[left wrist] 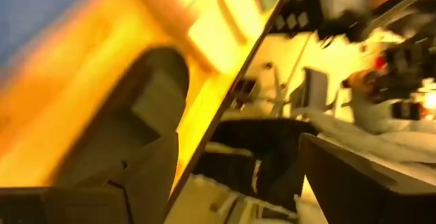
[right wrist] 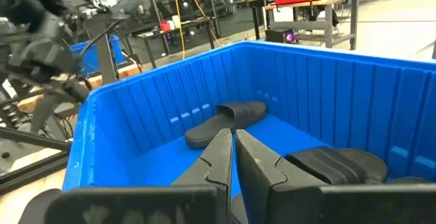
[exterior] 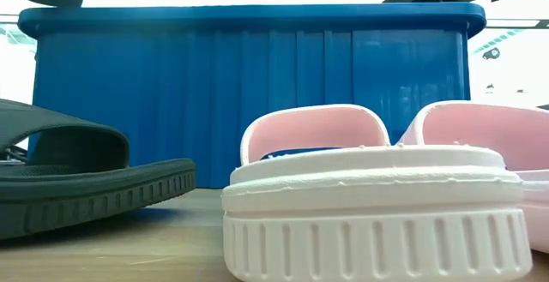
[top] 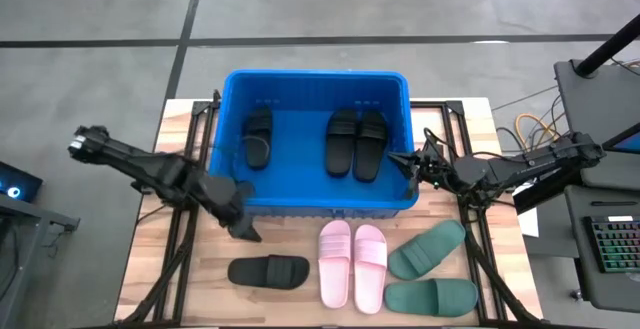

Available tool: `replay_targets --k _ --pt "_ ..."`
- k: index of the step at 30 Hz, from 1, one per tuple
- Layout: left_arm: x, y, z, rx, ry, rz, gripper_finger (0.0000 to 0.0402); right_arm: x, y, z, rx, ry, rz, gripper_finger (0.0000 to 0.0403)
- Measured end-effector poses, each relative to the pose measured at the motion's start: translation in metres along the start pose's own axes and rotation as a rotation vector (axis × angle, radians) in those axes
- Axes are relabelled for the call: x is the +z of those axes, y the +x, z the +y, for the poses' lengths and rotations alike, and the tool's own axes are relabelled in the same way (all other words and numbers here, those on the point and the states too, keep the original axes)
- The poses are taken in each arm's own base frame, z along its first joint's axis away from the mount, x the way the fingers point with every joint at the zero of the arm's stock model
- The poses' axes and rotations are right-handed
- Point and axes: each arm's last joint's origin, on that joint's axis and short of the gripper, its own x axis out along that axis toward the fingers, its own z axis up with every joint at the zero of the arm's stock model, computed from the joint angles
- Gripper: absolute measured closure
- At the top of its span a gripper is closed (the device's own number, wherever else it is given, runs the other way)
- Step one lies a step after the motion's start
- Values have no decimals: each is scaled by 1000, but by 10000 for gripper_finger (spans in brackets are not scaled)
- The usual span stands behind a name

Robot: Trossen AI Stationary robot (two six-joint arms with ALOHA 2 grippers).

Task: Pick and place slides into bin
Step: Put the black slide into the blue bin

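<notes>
Slides: three black in bin (top: 232, 141), single (top: 258, 136) at 9 o'clock side, pair (top: 357, 142) near centre. Five on bench (top: 300, 309) outside near wall: black slide (top: 268, 271) at 7 o'clock of bin, pink pair (top: 352, 263) at 6, green pair (top: 431, 271) at 5. Left hand (top: 243, 229) high over bench just outside bin's 7 o'clock corner, above black slide; cannot tell finger state. Right hand (right wrist: 234, 157) at bin's 3 o'clock rim, fingers pressed together, empty, aimed into bin.
</notes>
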Motion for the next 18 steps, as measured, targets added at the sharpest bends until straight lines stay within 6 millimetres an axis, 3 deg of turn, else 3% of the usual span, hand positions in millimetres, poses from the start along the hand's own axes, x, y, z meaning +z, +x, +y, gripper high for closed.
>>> replay_targets --k 8,18 --pt "-33 39 -8 109 -112 40 114 0 0 0 0 -7 0 390" --pt "-58 65 -14 182 -173 -30 114 0 0 0 -1 -13 3 390"
